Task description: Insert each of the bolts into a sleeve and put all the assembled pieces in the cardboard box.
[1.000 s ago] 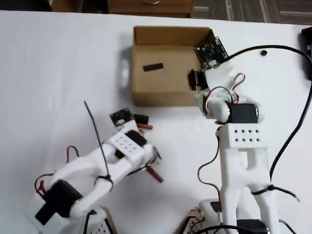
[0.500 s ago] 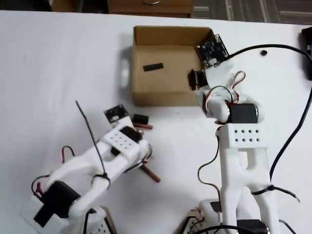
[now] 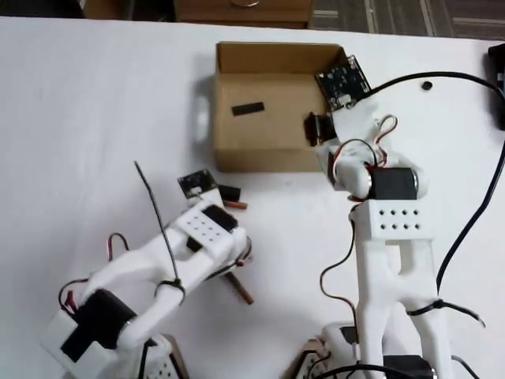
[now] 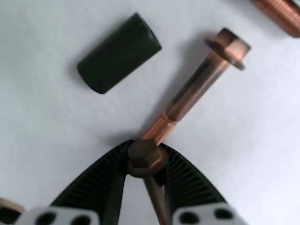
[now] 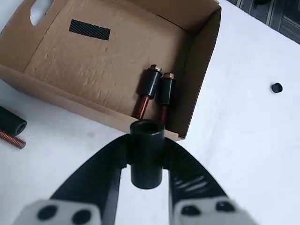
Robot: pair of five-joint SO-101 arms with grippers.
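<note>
Left gripper (image 4: 146, 151): clamped on a copper bolt, low over the white table (image 4: 42, 140), on the near side of the box.
Held bolt (image 4: 146, 160): hex head pinched between the black fingers.
Loose bolt (image 4: 197, 89): flat on the table, threaded end right at the left gripper's fingertips, head pointing away.
Loose sleeve (image 4: 119, 53): black, on its side beside that bolt, not touching it.
Right gripper (image 5: 146, 144): closed around a black sleeve, just outside the box near one corner.
Held sleeve (image 5: 147, 161): upright, open end up.
Cardboard box (image 5: 201, 65): open-topped, on the table.
Assembled pieces (image 5: 150, 91): two sleeved bolts side by side on the box floor, close to a side wall.
</note>
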